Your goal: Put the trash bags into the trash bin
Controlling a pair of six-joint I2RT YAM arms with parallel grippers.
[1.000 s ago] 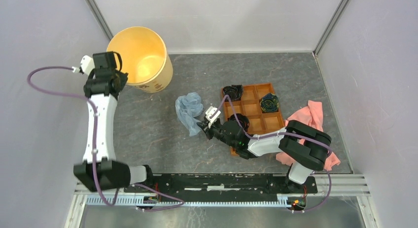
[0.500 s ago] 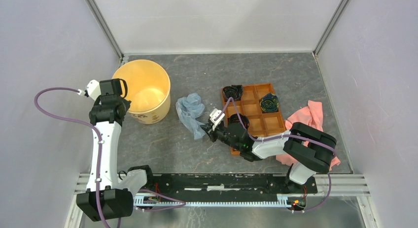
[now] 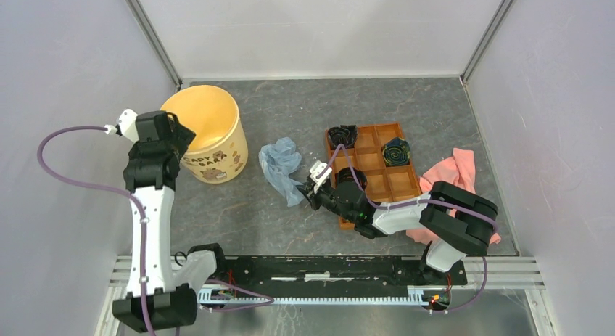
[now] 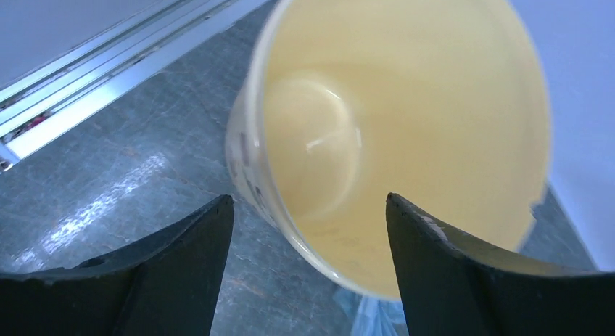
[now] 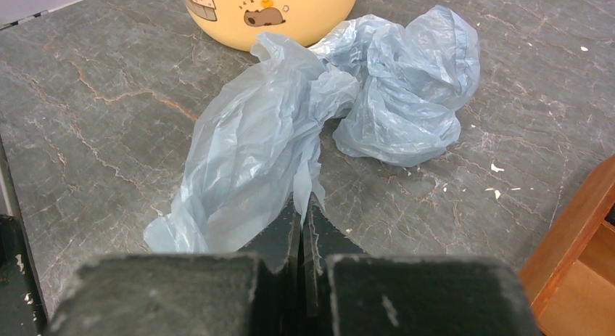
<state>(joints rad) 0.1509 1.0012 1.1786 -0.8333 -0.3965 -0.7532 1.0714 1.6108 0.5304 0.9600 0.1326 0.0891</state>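
The trash bin [image 3: 212, 160], a cream-yellow bucket with brown lettering, stands upright at the back left. My left gripper [image 3: 181, 137] is open at its near-left rim. In the left wrist view the fingertips [image 4: 217, 220] straddle the rim [image 4: 290, 234], one outside and one over the trash bin [image 4: 406, 118], touching nothing. The trash bag [image 3: 281, 162], crumpled pale blue film, lies on the table right of the bin. My right gripper [image 3: 304, 194] is low at its near end. It is shut [image 5: 303, 205] on a thin fold of the trash bag [image 5: 290, 133].
An orange compartment tray [image 3: 373, 170] sits right of the bag, with dark rolled items [image 3: 396, 152] in two back cells. A pink cloth [image 3: 457, 173] lies beyond it under my right arm. Grey walls close in the table on three sides.
The bin, held up and tilted at the back left by my left gripper, came down to stand upright on the table. That gripper then opened. The right gripper stays pinched on the bag.
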